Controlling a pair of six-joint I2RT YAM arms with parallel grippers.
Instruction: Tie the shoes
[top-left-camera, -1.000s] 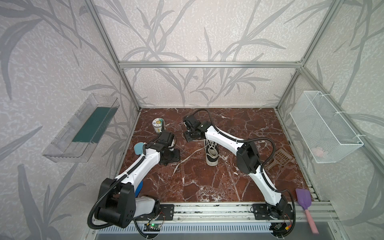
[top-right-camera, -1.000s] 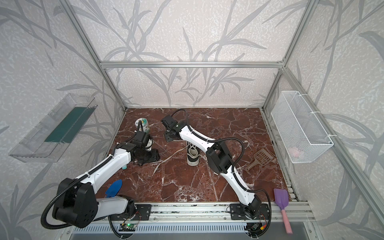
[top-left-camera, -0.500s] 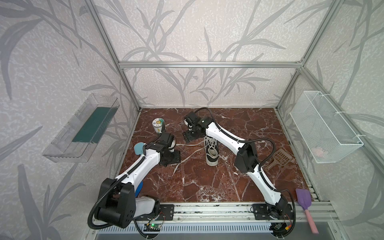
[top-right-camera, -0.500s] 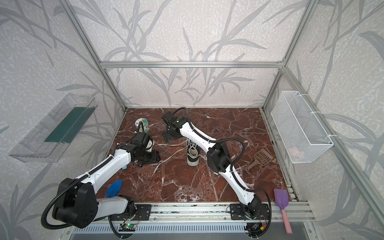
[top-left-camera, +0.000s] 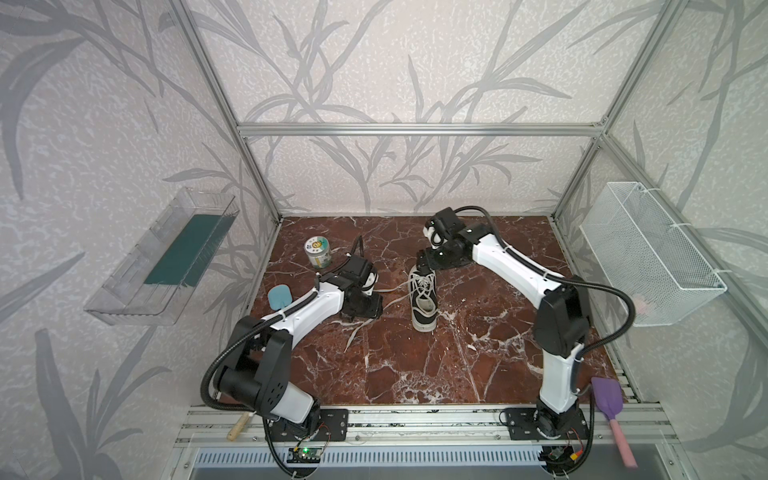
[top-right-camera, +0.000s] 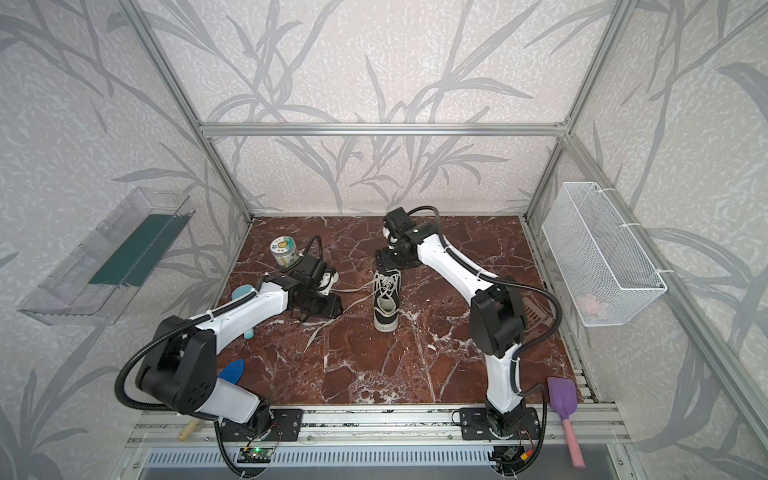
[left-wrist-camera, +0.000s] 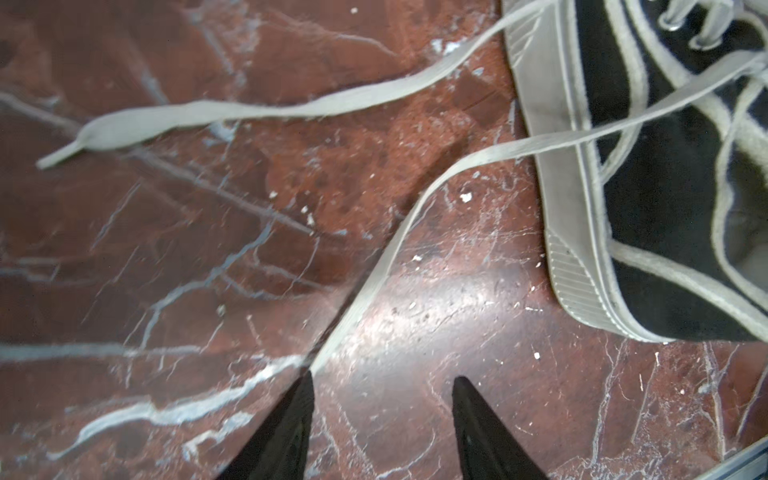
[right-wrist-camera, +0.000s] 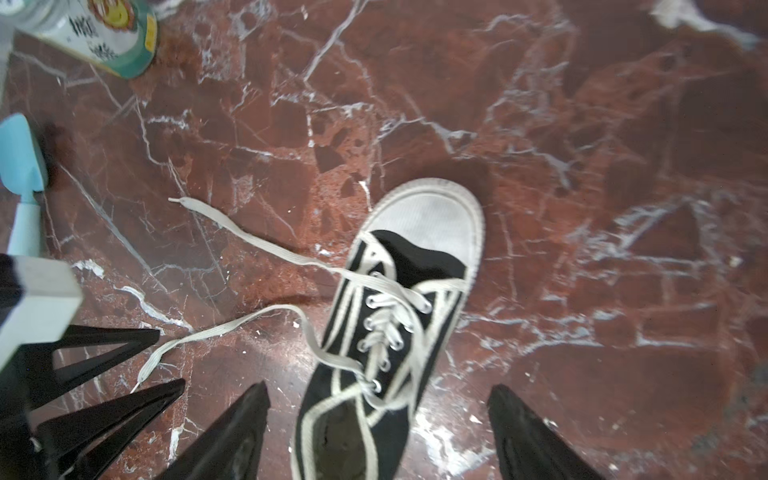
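The black shoe (top-left-camera: 423, 319) with white sole stands on the marble table (top-left-camera: 415, 374), toe cap (right-wrist-camera: 428, 220) toward the back wall. Both white laces trail off to its left, untied. My right gripper (top-left-camera: 426, 266) hangs open above the shoe; in the right wrist view its wide jaws (right-wrist-camera: 379, 386) straddle the heel opening without touching. To the left of the shoe my left gripper (top-left-camera: 370, 308) sits low and open (left-wrist-camera: 382, 376). One lace (left-wrist-camera: 386, 266) runs to a fingertip (left-wrist-camera: 305, 386) and passes under it. The other lace (left-wrist-camera: 232, 112) lies flat further off.
A small can (top-left-camera: 318, 252) stands at the back left and a light blue spatula (top-left-camera: 277, 296) lies beside the left arm. A purple spatula (top-left-camera: 606, 401) lies at the front right. A wire basket (top-left-camera: 648, 253) hangs on the right wall, a clear tray (top-left-camera: 166, 253) on the left.
My right gripper has moved from left of the shoe's toe to above the shoe and opened wider. The lace that was stretched toward it now lies slack. The left arm has moved closer to the shoe.
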